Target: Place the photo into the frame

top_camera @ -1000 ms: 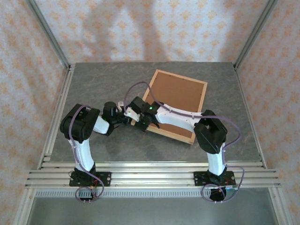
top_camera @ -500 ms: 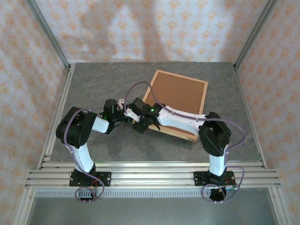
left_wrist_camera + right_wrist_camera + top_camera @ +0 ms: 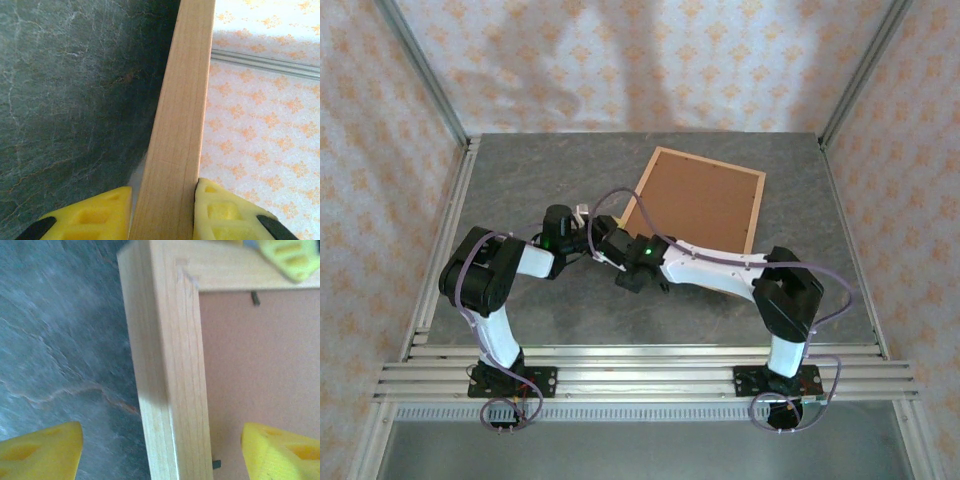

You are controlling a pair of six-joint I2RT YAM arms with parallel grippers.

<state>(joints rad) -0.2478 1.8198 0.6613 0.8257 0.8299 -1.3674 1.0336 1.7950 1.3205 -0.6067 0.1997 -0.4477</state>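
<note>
Frame (image 3: 710, 160): light wood, back-up, brown backing board (image 3: 695, 200) set inside its rails. It stretches away from both pincers toward the far right of the table (image 3: 540, 170). Left pincer (image 3: 162, 200) is clamped on one rail at the frame's near-left corner, a yellow pad on each broad face, with the narrow outer edge running straight out ahead of it. Grey table lies to one side of that edge and patterned wall to the other, with dark shadow under the wood. The corner looks lifted a little; judged, not certain. Right pincer (image 3: 160, 450) stands wide apart, straddling the adjoining rail just short of the same corner, neither pad touching wood. A left-pincer fingertip (image 3: 287, 257) sits ahead of it and to its right, on the cross rail. Small dark tabs (image 3: 255, 297) hold the board's edge. Whether the photo is already beneath the board cannot be told. Handling, as judged: stiff, fairly light, but wide, so a one-corner grip leaves a long lever and it may swing or twist. Smooth wood could slide between pads. Treat as fragile in case glass sits below. Best hold is across a rail's thickness, one pincer on each of two rails, never on the board, which may pop loose.
</note>
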